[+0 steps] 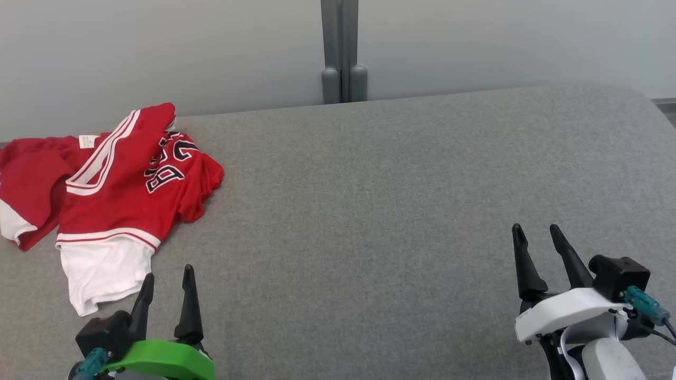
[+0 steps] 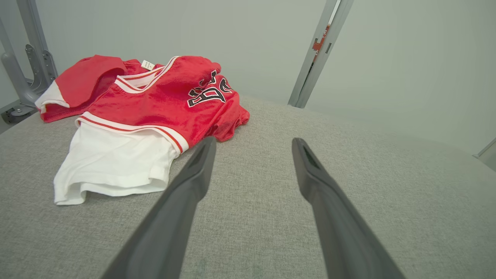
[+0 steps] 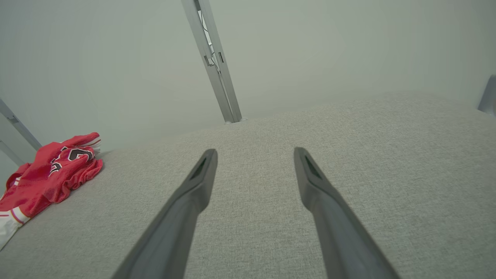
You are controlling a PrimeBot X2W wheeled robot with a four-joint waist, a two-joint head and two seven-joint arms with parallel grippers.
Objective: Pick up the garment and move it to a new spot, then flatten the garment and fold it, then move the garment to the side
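A red jersey-style garment (image 1: 116, 184) with white trim, black lettering and a white under-layer lies crumpled at the far left of the grey padded table (image 1: 369, 211). In the left wrist view the garment (image 2: 155, 104) is ahead and to the left, its white hem nearest. My left gripper (image 1: 168, 274) stands open just below the garment's white hem, touching nothing. From the left gripper's (image 2: 252, 143) own camera, bare grey fabric lies between its fingers. My right gripper (image 1: 534, 231) is open at the lower right, far from the garment (image 3: 50, 174).
A grey upright post (image 1: 340, 50) stands behind the table's far edge at the middle, against a pale wall. Metal frame parts (image 2: 23, 66) stand by the table's left end. The table's right corner (image 1: 634, 100) is rounded.
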